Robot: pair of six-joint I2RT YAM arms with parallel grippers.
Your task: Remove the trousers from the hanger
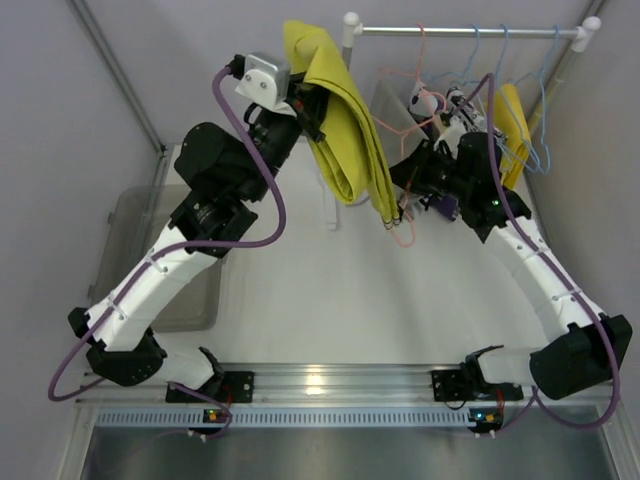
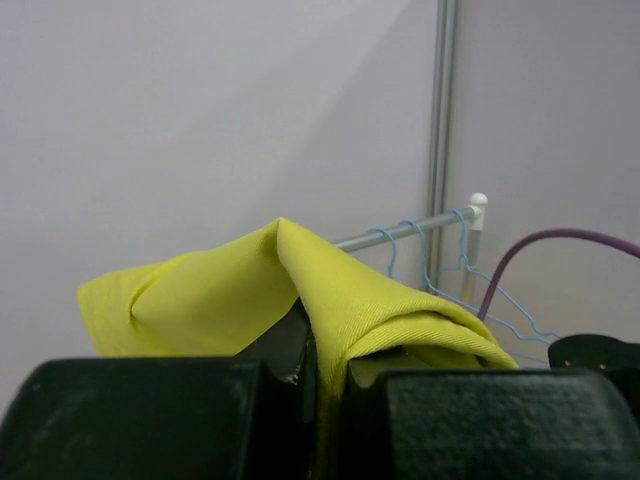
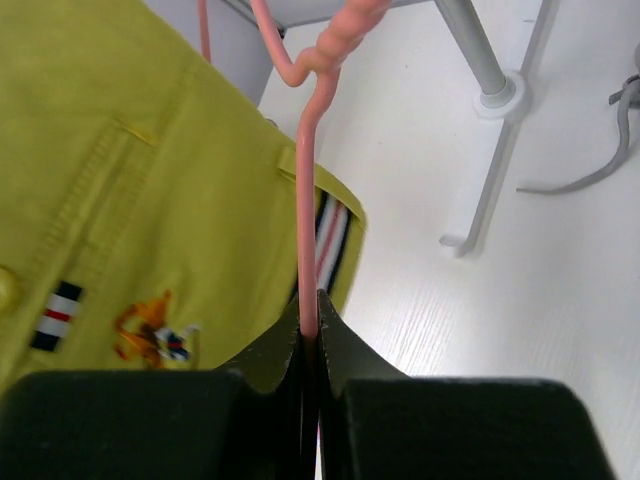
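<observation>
My left gripper [image 2: 325,380] is clenched on a fold of the trousers [image 2: 330,290], the cloth bunching up and over the jaws. I hold that fold high so the rest of the cloth hangs free and can be drawn off the hanger [image 3: 304,200] rather than dragging it along. My right gripper [image 3: 310,322] is pinched tight on a straight run of the pink wire below its twisted neck. I judge its job is to anchor the hanger while the other side pulls.

From above, the trousers [image 1: 345,130] drape from my left gripper, at the far left beside the end of the rail [image 1: 470,32], down to the right, where the lower end meets the hanger near my right gripper. The waistband with its striped tape lies against the wire in the right wrist view, so the two are not yet parted.

My left arm reaches far from its near-left base, elbow bent outward and wrist lifted well above the surface [image 1: 330,300]. My right arm stretches from the near right toward the far middle, with its wrist turned left
</observation>
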